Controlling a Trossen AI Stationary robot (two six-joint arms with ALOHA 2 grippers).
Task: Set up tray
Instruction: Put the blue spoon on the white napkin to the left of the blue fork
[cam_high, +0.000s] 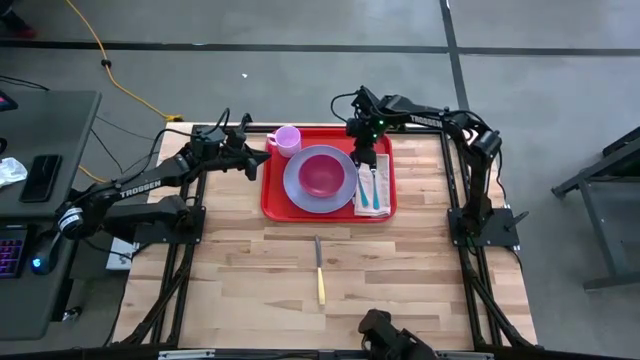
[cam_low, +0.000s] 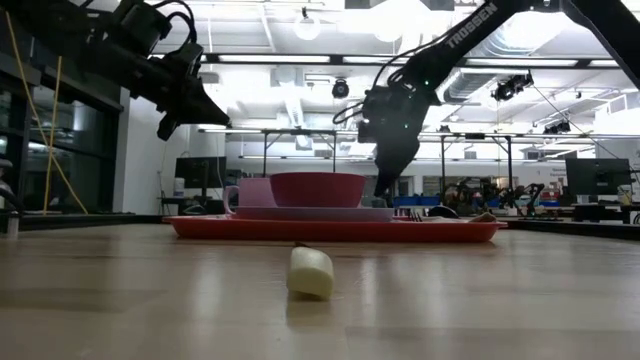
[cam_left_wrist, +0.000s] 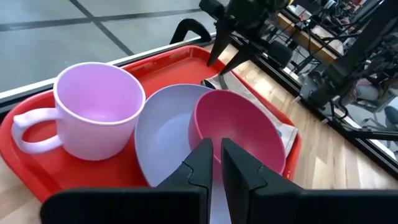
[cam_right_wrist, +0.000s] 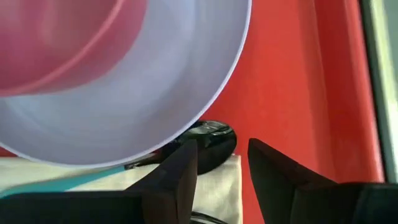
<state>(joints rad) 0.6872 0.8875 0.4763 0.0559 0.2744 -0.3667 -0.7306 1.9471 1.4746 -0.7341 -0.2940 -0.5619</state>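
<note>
Right claw (cam_right_wrist: 221, 163), parted narrowly, is seen above the dark spoon bowl (cam_right_wrist: 208, 140) on the tray (cam_right_wrist: 298, 93), gripping nothing; left claw (cam_left_wrist: 216, 163) nearly closed, empty.

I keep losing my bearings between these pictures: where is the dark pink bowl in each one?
High view: the dark pink round bowl sits centre.
Low view: centre, above the red plastic tray.
Left wrist view: lower right.
Right wrist view: upper left corner.
Shared landmark: the lavender round plate under it.
</note>
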